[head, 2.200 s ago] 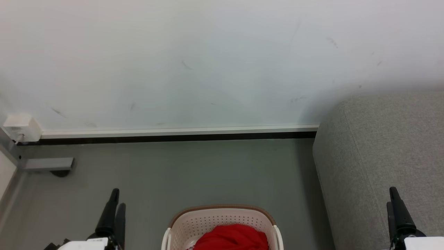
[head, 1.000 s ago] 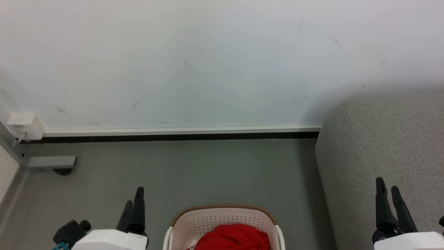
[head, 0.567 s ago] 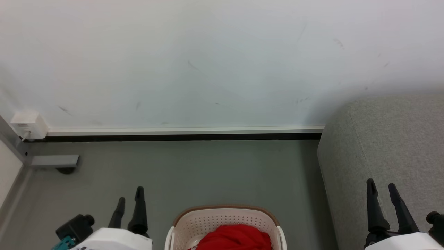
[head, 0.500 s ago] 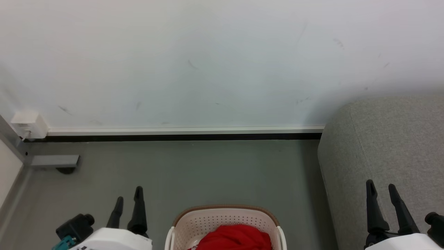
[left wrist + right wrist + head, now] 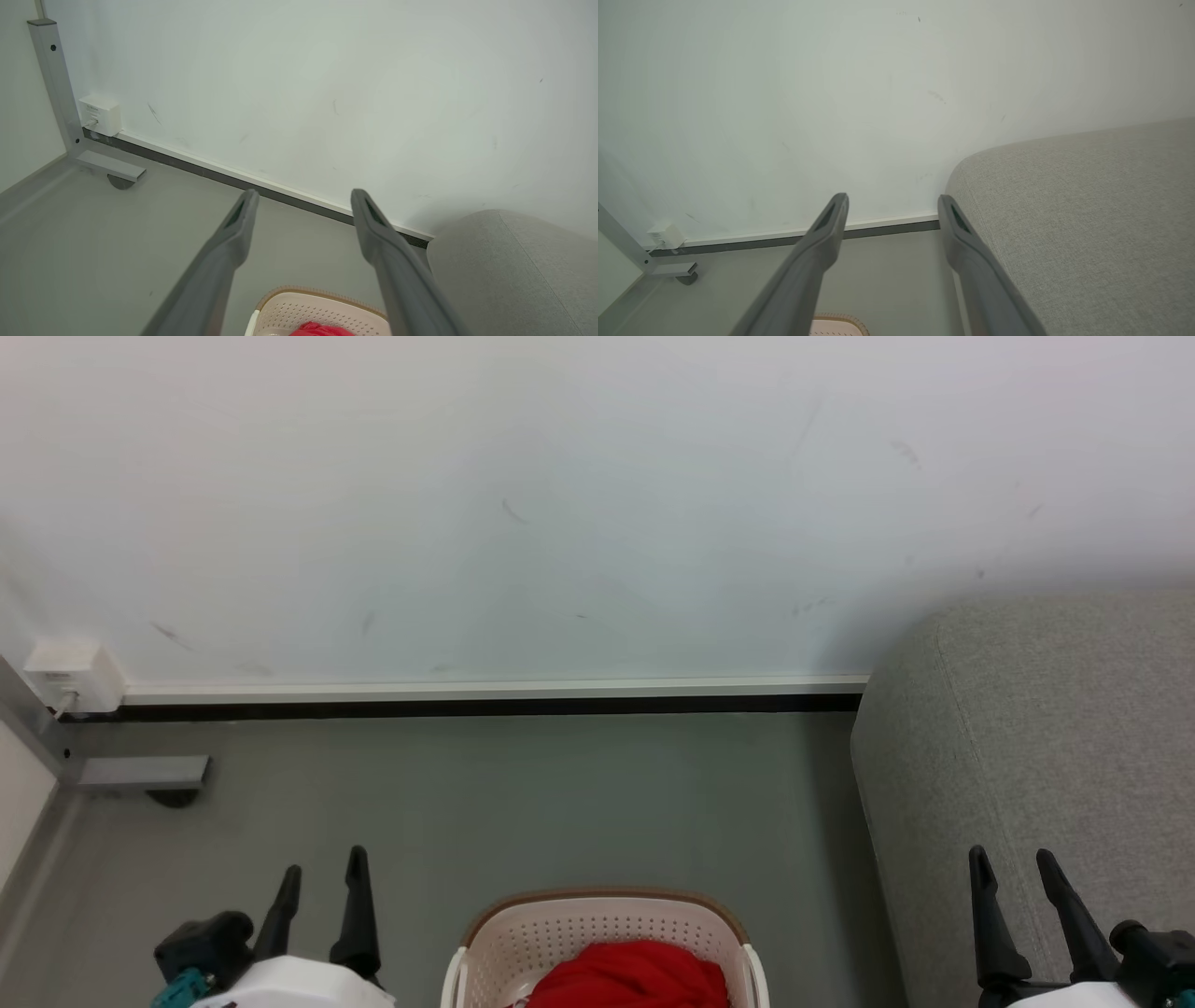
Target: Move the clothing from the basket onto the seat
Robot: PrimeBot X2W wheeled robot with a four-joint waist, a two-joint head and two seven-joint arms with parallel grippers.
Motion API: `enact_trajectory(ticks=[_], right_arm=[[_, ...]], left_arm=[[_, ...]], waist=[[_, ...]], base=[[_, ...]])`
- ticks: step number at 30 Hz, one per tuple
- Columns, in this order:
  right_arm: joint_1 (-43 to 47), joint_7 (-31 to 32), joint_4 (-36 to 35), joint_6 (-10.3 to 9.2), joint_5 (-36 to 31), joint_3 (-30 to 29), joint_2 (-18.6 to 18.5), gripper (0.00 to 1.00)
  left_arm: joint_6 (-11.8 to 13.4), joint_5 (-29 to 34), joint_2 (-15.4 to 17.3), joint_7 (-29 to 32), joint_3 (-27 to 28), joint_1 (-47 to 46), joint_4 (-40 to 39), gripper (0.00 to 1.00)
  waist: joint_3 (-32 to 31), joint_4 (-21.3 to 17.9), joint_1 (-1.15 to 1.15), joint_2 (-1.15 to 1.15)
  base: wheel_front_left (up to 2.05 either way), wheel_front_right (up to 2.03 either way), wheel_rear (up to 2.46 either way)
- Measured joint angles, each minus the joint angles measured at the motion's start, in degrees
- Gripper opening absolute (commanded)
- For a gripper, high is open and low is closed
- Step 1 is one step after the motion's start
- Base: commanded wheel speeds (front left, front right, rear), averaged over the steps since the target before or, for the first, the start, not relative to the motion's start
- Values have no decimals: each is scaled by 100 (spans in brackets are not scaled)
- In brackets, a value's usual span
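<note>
Red clothing (image 5: 627, 978) heaped in perforated cream basket (image 5: 597, 931); left pincer (image 5: 324, 860), right pincer (image 5: 1010, 853) agape, empty.

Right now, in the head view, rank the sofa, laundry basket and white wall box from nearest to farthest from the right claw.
1. Sofa, beside the right claw.
2. Laundry basket, to its left.
3. White wall box, far left corner.

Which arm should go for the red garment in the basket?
Left, probably. The left jaws, open, sit nearer the basket, and the left wrist view looks between them onto the clothing. The right jaws, also open, show against the seat, farther from the basket.
</note>
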Motion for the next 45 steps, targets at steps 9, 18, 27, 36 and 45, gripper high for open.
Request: enact_trajectory(ticks=[9, 18, 27, 36, 45], right_arm=[[40, -109, 163, 0, -481, -111, -12, 100], [52, -221, 256, 0, -922, -260, -2, 100], [68, -336, 300, 0, -1161, -358, 15, 100], [68, -416, 305, 0, -1349, -417, 20, 100], [72, -513, 293, 0, -1536, -389, 20, 100]], left_arm=[[-7, 548, 70, -133, -64, 27, 64, 100], [-34, 967, 76, -234, -76, 31, 155, 100], [-265, 1240, 73, -332, -64, 53, 337, 100], [-415, 1527, 27, -434, 58, 51, 420, 100], [-477, 1915, -13, -533, 125, 52, 445, 100]], waist=[[5, 13, 0, 0], [-5, 14, 0, 0], [17, -23, 0, 0], [33, -51, 0, 0], [27, -60, 0, 0]], base=[[0, 0, 0], [0, 0, 0], [0, 0, 0], [0, 0, 0], [0, 0, 0]])
